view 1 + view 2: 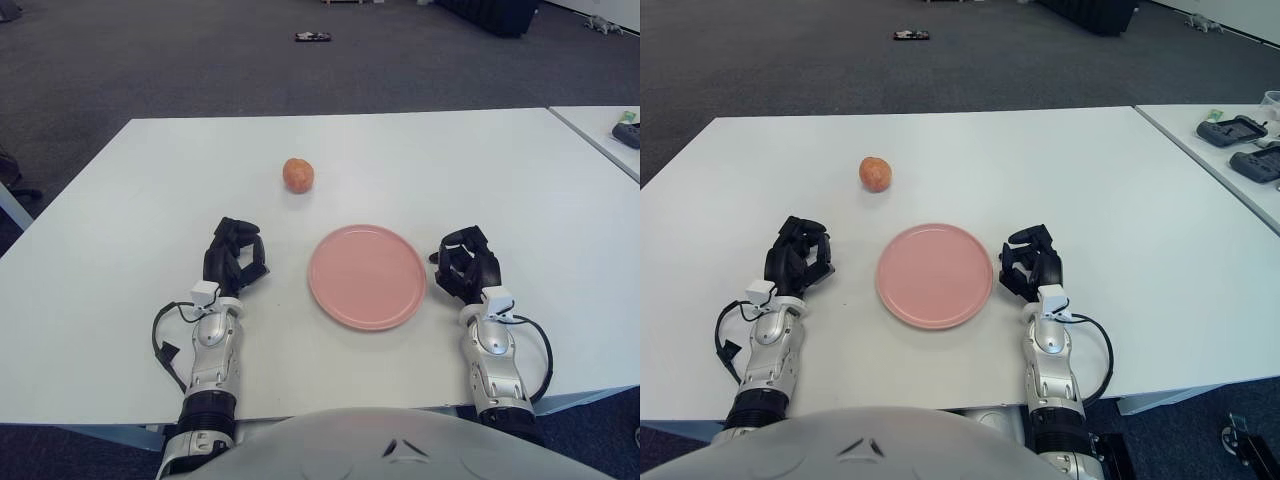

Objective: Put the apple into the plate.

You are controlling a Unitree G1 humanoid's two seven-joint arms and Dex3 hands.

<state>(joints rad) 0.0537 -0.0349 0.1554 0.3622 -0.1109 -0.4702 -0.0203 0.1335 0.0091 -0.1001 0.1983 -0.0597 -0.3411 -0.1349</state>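
**Apple still out on the table, plate waiting bare**

We start with the white table (120, 250), which fills most of the view; dark carpet lies beyond its far edge, and the corner of a second table (1230, 150) with some dark devices on it shows at far right.

Near the front edge, about midway between the two arms, sits the pink plate (367, 277). Nothing lies in it.

We note the left hand (235, 258) just to the left of the plate, and the right hand (467, 264) just to its right, close to the rim. Both have their dark fingers curled in on themselves; neither pinches or holds anything. Whether they touch the tabletop we cannot tell.

The apple (298, 174) is the smallest item: orange-red, sitting on the table beyond the plate and a little to its left. It is apart from the plate rim and touches neither hand.

Progress, as we judge it: nothing done yet. The apple is ungrasped and outside the plate, so reach, grasp, carry and release all remain.

Relative to the hands, the apple lies ahead of the left hand and slightly to its right, nearer to it than to the right hand, which is well apart across the plate. We reckon the left hand is the better placed for the reach
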